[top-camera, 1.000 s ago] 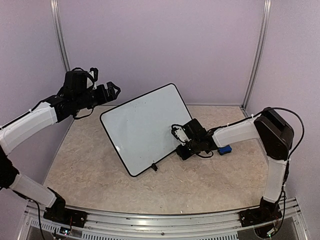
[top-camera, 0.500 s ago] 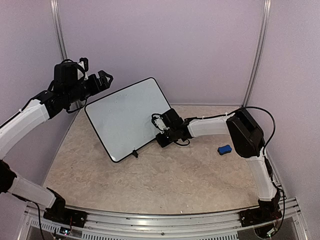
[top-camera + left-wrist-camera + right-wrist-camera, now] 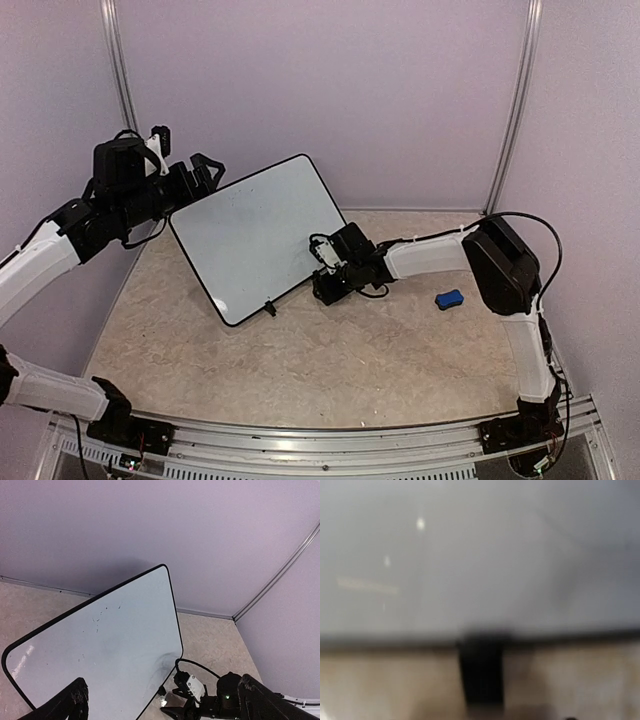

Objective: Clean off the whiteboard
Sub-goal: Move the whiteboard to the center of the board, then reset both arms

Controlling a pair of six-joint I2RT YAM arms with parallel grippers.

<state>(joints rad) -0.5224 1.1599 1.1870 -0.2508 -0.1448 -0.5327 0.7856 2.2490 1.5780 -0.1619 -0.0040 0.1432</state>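
Observation:
The whiteboard [image 3: 255, 235] stands tilted on the table, its lower rim down on a black clip foot [image 3: 269, 308]. A few faint specks mark the whiteboard [image 3: 100, 640] in the left wrist view. My left gripper [image 3: 190, 158] hovers open at the board's upper left corner, with nothing between its fingers [image 3: 75, 702]. My right gripper [image 3: 322, 288] sits low at the board's lower right edge. The blurred right wrist view shows the whiteboard [image 3: 470, 555] face and a clip foot [image 3: 480, 675] just ahead; its fingers are out of frame.
A small blue eraser block [image 3: 449, 298] lies on the beige table [image 3: 330, 370] to the right, in front of the right forearm. Lilac walls with metal corner posts [image 3: 515, 110] close in the back and sides.
The board slid left across the table with the right gripper at its edge, then stopped. The left gripper swung left and up, staying by the board's top corner.

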